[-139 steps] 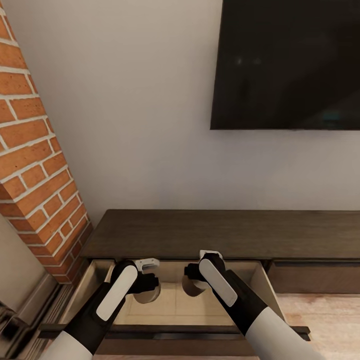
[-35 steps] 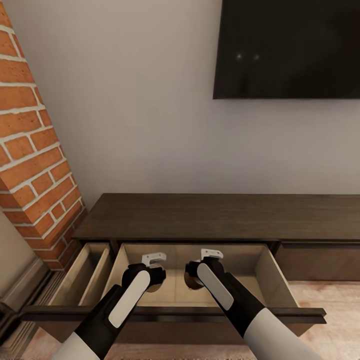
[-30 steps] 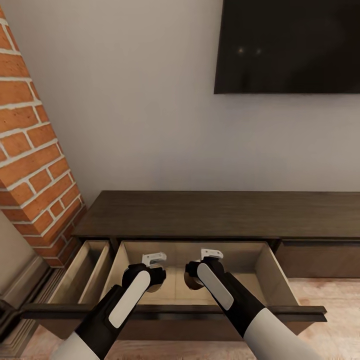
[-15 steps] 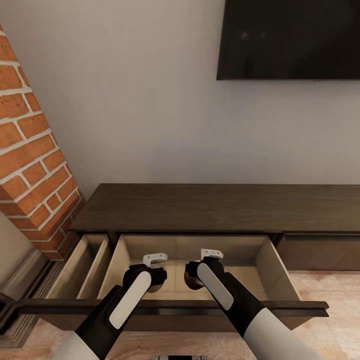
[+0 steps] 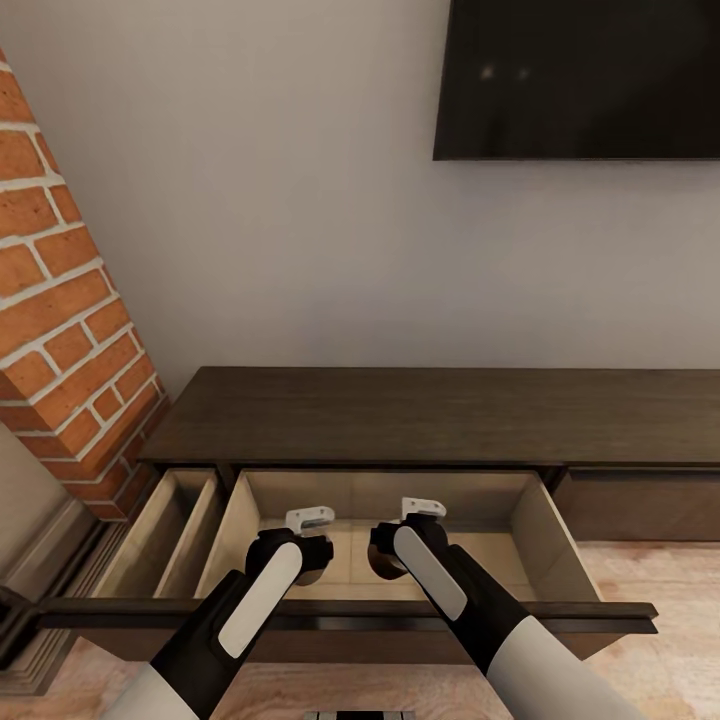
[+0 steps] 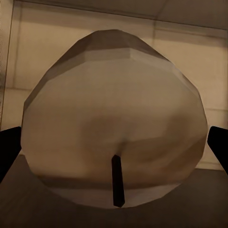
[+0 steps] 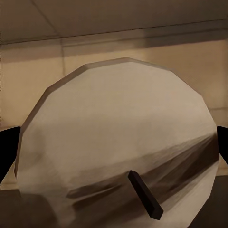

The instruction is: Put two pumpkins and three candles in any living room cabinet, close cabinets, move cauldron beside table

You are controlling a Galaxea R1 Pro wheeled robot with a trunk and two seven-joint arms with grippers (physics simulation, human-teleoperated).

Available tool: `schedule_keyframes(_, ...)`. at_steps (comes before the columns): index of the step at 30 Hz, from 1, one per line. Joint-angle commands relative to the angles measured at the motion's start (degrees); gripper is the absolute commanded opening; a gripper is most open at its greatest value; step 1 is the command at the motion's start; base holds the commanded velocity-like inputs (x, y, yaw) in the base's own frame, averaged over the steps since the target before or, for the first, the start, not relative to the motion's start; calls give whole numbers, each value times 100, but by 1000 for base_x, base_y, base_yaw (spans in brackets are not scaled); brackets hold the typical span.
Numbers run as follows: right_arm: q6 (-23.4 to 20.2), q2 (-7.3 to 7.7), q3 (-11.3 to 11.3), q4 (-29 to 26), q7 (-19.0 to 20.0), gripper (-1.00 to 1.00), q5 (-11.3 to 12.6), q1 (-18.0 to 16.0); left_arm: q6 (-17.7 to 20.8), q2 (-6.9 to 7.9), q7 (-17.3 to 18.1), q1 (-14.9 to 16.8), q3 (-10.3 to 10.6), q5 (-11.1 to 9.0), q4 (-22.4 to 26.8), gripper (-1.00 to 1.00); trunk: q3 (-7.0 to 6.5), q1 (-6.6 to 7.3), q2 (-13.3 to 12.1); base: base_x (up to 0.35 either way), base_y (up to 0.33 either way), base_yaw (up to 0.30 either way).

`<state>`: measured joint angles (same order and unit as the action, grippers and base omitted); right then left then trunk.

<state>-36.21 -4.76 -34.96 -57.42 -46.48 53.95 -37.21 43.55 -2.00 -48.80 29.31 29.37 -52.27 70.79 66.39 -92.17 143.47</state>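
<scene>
Two candles are in my grip above the cabinet's open middle drawer, which has pale tan walls. The left gripper is shut on a rounded beige candle with a short black wick; a black fingertip shows at each side of it. The right gripper is shut on a similar beige candle, also flanked by a black fingertip at each side. Both candles hang low inside the drawer, just above its floor. The pumpkins, the cauldron and the table are out of view.
A narrower drawer stands open to the left of the middle one. A brick fireplace rises at the left, and a black TV hangs on the wall above. The drawer front crosses under both forearms. Light wood floor lies at the right.
Over the earlier frames the whole picture shifted, so the camera moved and more of the open drawers shows. Both grippers keep their candles over the middle drawer. Nothing moved in the last half second.
</scene>
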Motion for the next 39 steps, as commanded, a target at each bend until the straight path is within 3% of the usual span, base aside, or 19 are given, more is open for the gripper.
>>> schedule_keyframes(1,-3,2,-11,-6,-54,-100,47,-6,4,0,-60,5,7,-53,4,-100,5,1,2,0,0,0)
schedule_keyframes(11,-8,1,-11,-6,-54,-100,53,-6,4,-2,-59,5,7,-64,-47,-100,5,1,2,0,0,0)
schedule_keyframes(12,-8,1,-11,-6,-54,100,53,-6,4,-2,-59,5,7,-64,-47,100,5,1,2,0,0,0)
schedule_keyframes(32,3,-48,-11,118,-38,100,38,-6,4,3,-59,5,-11,-61,17,100,5,1,2,0,0,0)
schedule_keyframes(39,17,-68,-11,226,-17,100,-167,-6,4,0,-59,5,-11,-64,22,100,5,1,2,0,0,0)
